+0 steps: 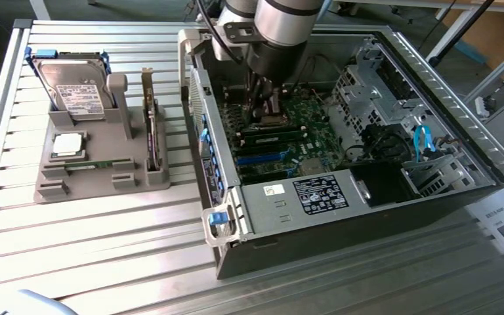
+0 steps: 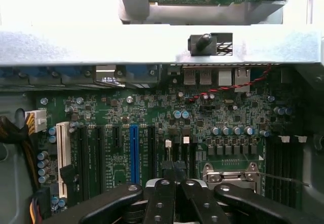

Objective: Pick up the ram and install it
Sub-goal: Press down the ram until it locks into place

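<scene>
1. Computer case (image 1: 427,72): open and crowded. The arm reaches down inside it, close to the near wall on the exterior view's left. Risk: any sideways move could knock the wrist against that wall or the drive cage.
2. Motherboard (image 2: 167,112): the gripper (image 2: 174,172) hangs low over it, beside the CPU socket (image 2: 230,176). Risk: coming down off target would hit capacitors or the socket lever instead of a slot.
3. Gray parts holder (image 1: 55,191): sits outside the case on the slatted table (image 1: 103,249). One ram (image 1: 90,165) stands on its long edge in it, just in front of the processor (image 1: 66,144) and well apart from the gripper.
4. Memory slots (image 2: 281,168): right under the gripper. Risk: a stick pressed down misaligned or tilted would jam, or seat at one end only.
5. Gripper fingers (image 2: 163,193): drawn narrow, nearly together. No thin stick is pinched between them. Risk: a thin board held by its edges could slip or twist under seating force.
</scene>
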Robot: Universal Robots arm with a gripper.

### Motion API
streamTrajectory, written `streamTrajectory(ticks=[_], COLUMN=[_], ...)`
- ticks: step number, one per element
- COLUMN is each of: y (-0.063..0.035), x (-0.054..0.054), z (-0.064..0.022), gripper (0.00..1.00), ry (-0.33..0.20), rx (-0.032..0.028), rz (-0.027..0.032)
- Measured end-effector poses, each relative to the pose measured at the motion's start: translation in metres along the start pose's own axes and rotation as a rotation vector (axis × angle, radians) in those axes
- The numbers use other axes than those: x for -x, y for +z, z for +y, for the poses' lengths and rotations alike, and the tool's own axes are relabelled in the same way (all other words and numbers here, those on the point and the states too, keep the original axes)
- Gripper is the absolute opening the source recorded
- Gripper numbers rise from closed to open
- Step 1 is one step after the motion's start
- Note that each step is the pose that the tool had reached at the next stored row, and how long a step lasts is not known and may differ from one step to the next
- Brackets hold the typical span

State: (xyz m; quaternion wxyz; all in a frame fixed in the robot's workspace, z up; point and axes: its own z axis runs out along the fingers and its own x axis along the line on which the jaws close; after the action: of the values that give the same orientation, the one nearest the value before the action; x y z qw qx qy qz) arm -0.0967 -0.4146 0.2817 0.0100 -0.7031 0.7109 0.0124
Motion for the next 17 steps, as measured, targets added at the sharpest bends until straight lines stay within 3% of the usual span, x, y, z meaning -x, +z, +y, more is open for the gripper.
streamTrajectory(ticks=[9,17], y=[-0.0101,-0.0101], x=[0.0003,0.0004], z=[0.0000,-0.0040], gripper=[0.10,0.10], ry=[0.000,0.000], rx=[0.0001,0.0002], rz=[0.0001,0.0001])
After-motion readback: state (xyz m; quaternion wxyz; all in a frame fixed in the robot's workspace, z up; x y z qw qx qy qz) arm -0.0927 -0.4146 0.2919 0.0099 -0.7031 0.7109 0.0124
